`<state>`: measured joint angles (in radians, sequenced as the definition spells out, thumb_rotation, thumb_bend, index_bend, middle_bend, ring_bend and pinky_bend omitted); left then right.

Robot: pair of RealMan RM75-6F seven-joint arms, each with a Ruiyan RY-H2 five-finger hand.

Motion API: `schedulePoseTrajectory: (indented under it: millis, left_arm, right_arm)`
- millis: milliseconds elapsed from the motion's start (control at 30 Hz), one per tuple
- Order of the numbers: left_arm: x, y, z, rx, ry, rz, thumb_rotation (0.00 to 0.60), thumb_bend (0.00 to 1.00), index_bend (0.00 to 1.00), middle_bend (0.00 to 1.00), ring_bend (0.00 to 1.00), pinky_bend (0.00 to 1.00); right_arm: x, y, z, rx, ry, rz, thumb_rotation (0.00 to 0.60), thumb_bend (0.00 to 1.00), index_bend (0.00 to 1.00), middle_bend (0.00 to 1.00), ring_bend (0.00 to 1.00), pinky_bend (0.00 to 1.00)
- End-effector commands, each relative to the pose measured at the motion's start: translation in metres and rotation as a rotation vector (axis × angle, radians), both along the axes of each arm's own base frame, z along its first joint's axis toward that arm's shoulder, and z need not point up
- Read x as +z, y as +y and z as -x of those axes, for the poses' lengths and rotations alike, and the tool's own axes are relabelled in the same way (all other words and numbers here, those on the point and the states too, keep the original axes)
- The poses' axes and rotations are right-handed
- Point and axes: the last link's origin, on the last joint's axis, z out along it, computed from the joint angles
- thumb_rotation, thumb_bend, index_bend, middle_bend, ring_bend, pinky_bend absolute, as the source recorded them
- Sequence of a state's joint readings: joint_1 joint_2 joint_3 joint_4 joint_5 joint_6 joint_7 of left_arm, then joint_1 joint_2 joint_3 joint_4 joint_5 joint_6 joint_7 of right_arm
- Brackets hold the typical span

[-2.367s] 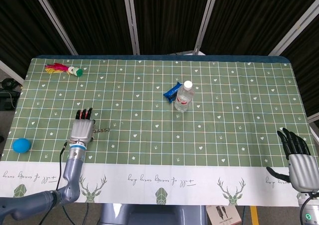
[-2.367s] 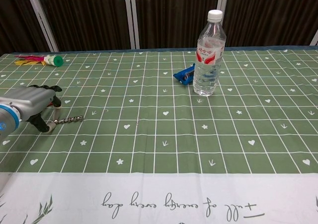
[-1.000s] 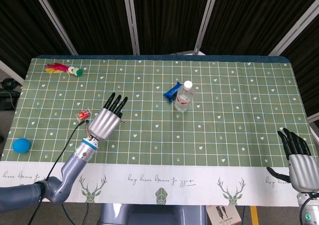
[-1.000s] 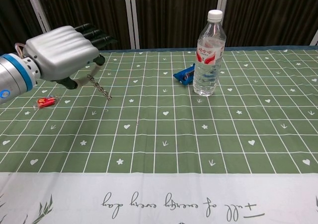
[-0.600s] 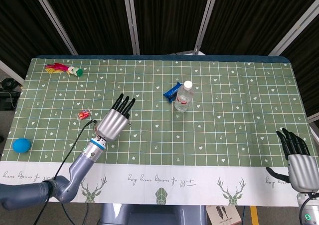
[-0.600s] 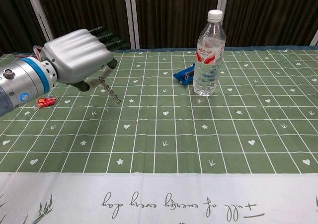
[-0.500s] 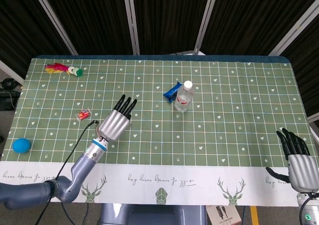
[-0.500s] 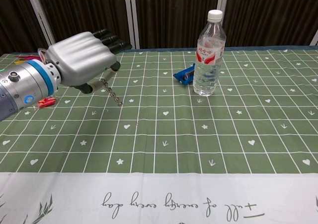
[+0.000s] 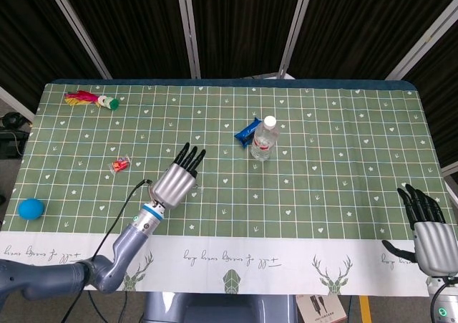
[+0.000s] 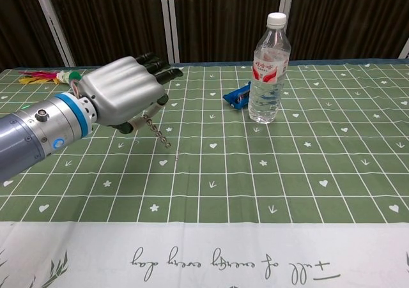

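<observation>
I am holding a corkscrew (image 10: 156, 131) in my left robot hand (image 10: 124, 96), fingers closed round its handle, above the middle-left of the tabletop (image 9: 343, 158), so the pick-up looks done and setting it down is left. My right robot hand (image 9: 427, 230) is resting released, fingers spread, at the near right edge. Only the chest view shows the metal spiral; only the head view shows my right robot hand.

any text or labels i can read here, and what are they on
Cursive script on the white border of the tablecloth: upside down in the chest view, reads roughly "full of energy every day".
Red and white label on the water bottle: print too small to read.
Blue wrapper beside the bottle: no readable text.
Small red packet: too small to read.
Booklet at the table's near edge: blurred.
</observation>
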<state>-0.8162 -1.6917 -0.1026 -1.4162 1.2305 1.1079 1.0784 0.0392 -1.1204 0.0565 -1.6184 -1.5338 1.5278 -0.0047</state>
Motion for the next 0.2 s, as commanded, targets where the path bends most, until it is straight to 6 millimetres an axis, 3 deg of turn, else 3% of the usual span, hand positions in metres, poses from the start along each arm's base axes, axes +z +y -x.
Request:
schedulePoseTrajectory:
  millis: [33, 200]
  left_arm:
    - [-0.0030, 0.0000, -0.0014, 0.007, -0.006, 0.002, 0.600, 0.40, 0.57, 0.00, 0.00, 0.00]
    - [-0.0067, 0.0004, -0.0028, 0.011, -0.005, 0.000, 0.600, 0.41, 0.57, 0.00, 0.00, 0.00]
  right_arm:
    - [0.0002, 0.0000, 0.0000, 0.000, -0.001, 0.001, 0.600, 0.00, 0.05, 0.00, 0.00, 0.09]
    - [0.0005, 0.0004, -0.0001, -0.001, -0.002, 0.002, 0.600, 0.00, 0.05, 0.00, 0.00, 0.09]
